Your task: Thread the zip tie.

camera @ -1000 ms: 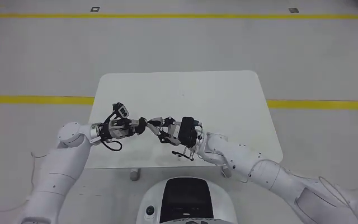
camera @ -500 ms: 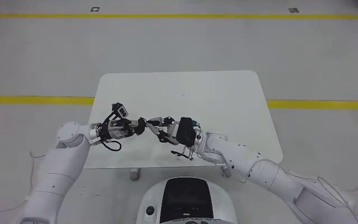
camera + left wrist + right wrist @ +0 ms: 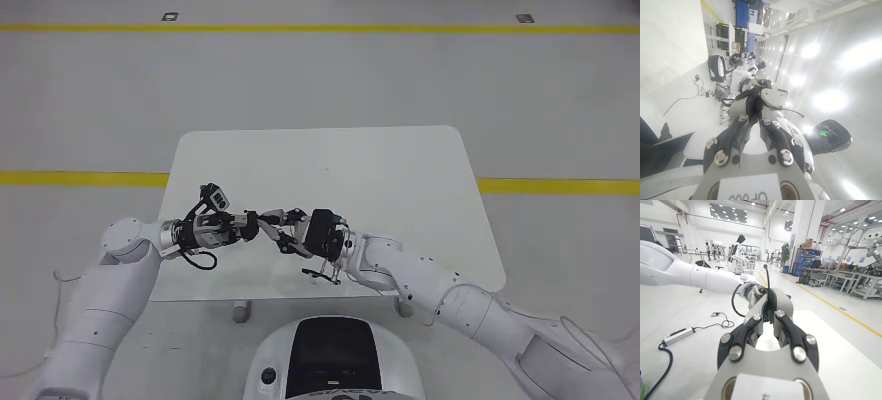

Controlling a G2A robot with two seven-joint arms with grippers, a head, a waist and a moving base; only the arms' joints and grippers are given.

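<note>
Both grippers meet above the front left part of the white table [image 3: 400, 180]. My left gripper [image 3: 254, 224] is shut on one end of the black zip tie [image 3: 752, 103]; in its wrist view the fingers [image 3: 738, 121] pinch the strap right against the right gripper. My right gripper [image 3: 769, 313] is shut on the zip tie [image 3: 768, 285] too. The strap rises from between its fingers [image 3: 753, 321], with the small head at its free end. In the top view the right gripper [image 3: 282, 234] almost touches the left one.
The tabletop beyond and to the right of the grippers is bare white surface. On the floor by the table lie a grey power box [image 3: 677, 333] and its black cable [image 3: 664, 370]. A yellow floor line [image 3: 560, 185] passes behind the table.
The right arm has shifted a little to the left, bringing its gripper closer against the left one. The left arm has stayed put.
</note>
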